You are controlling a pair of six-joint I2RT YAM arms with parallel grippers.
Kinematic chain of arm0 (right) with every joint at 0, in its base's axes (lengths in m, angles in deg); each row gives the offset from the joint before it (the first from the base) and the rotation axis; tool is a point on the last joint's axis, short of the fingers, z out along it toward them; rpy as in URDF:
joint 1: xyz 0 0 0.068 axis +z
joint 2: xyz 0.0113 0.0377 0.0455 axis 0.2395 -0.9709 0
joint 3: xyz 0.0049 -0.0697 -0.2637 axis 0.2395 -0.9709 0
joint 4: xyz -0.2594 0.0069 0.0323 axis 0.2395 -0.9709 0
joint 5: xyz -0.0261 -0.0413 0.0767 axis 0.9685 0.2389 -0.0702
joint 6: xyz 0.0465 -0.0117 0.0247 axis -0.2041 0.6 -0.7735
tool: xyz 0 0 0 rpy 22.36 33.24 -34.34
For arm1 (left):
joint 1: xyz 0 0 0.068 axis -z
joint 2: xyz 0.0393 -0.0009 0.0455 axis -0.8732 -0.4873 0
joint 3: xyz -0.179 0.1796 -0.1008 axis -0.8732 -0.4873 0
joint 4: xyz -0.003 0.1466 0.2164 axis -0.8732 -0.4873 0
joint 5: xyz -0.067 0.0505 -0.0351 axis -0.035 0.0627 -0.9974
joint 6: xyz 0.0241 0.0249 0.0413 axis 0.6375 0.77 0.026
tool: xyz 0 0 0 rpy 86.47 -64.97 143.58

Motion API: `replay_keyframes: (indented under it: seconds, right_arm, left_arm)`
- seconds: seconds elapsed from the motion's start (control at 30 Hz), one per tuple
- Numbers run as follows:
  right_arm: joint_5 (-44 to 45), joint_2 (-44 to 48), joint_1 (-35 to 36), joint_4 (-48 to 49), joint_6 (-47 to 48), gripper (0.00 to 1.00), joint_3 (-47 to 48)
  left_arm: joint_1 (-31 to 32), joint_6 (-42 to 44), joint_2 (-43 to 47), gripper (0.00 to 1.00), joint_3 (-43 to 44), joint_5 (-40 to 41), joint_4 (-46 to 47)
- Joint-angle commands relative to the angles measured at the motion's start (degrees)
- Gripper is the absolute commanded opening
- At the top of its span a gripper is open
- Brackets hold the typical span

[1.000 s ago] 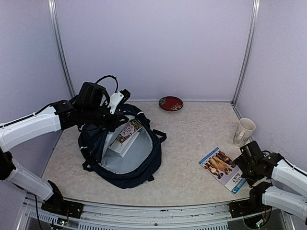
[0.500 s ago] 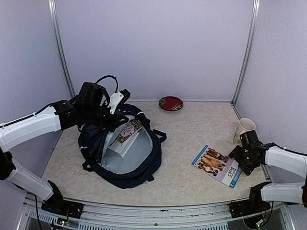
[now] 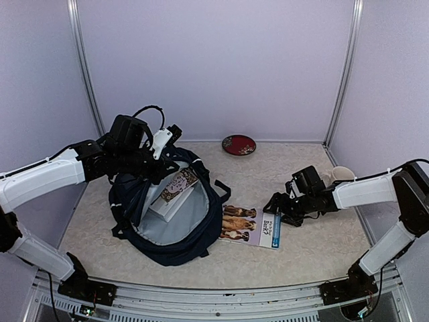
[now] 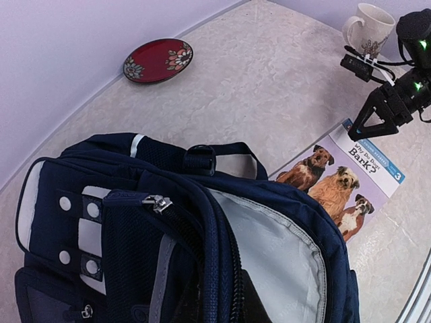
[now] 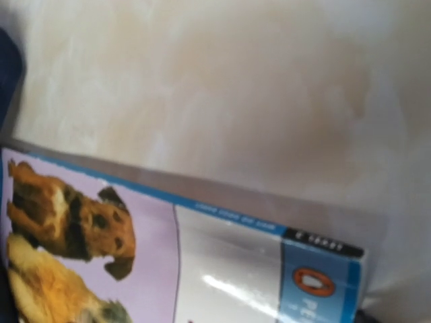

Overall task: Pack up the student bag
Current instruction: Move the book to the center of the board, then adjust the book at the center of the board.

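The student bag [image 3: 171,231], navy with grey lining, stands open at the left of the table, with a white box and a patterned book [image 3: 177,186] inside. My left gripper [image 3: 155,159] is shut on its upper rim and holds the mouth open; in the left wrist view the bag [image 4: 148,222] fills the lower left and my fingers are hidden by fabric. My right gripper [image 3: 275,204] is shut on the right edge of a lilac dog book [image 3: 250,225], held low beside the bag's right side. The book also shows in the left wrist view [image 4: 340,182] and the right wrist view [image 5: 202,269].
A red patterned plate [image 3: 238,144] lies at the back wall. A white mug [image 3: 340,175] stands at the right, just behind my right arm. The marbled table [image 3: 288,161] is walled on three sides.
My right gripper has swept left across the table with the dog book, from the near right corner to beside the bag. The left arm and bag have held still.
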Motion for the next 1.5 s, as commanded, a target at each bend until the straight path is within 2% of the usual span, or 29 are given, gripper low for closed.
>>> replay_keyframes:
  seconds: [0.0,0.23,0.43,0.5,0.6,0.7,0.8,0.9,1.03,1.23,1.33,1.47]
  right_arm:
    - [-4.10,3.86,0.81,-3.97,0.78,0.86,-2.97]
    - [4.58,6.95,0.83,-15.20,4.19,0.91,-1.69]
    - [1.68,4.67,1.32,-13.28,4.47,0.91,-3.13]
    - [-0.99,4.57,1.88,-9.80,4.92,0.90,-3.58]
    - [-9.00,4.03,2.67,1.14,3.06,0.82,-5.84]
    - [-11.93,2.04,4.81,5.02,1.39,0.76,-3.85]
    - [-12.76,0.35,7.97,7.33,1.96,0.76,-0.85]
    - [-15.70,0.08,8.95,17.19,-1.90,0.75,-1.47]
    - [-12.93,3.82,9.29,27.29,-6.75,0.71,-4.01]
    - [-8.31,6.67,11.94,34.29,-7.68,0.67,-5.47]
    - [-6.93,5.23,13.00,30.58,-8.46,0.67,-4.29]
    - [3.21,6.59,12.89,9.73,-5.67,0.73,-0.60]
  left_arm:
    - [-0.10,-0.58,0.94,0.00,1.59,-1.93,6.94]
    - [-0.10,-0.87,0.66,0.00,1.64,-2.43,6.88]
    - [-0.10,-0.83,0.76,0.00,1.68,-2.42,6.77]
    - [-0.10,-0.88,0.67,0.00,1.70,-2.67,6.81]
    - [-0.10,-0.93,0.50,0.00,1.75,-2.62,6.77]
    - [-0.06,-0.82,0.43,0.00,1.70,-2.36,6.79]
    - [-0.10,-0.82,0.28,0.00,1.65,-2.49,6.82]
    - [-0.10,-0.82,0.13,0.00,1.70,-2.47,6.72]
    - [-0.08,-0.73,0.14,0.00,1.64,-2.25,6.76]
    - [-0.09,-0.73,0.17,0.00,1.75,-2.36,6.68]
    - [-0.01,-0.64,0.47,0.00,1.68,-2.04,6.61]
    - [0.00,-0.59,0.80,0.00,1.70,-2.26,6.60]
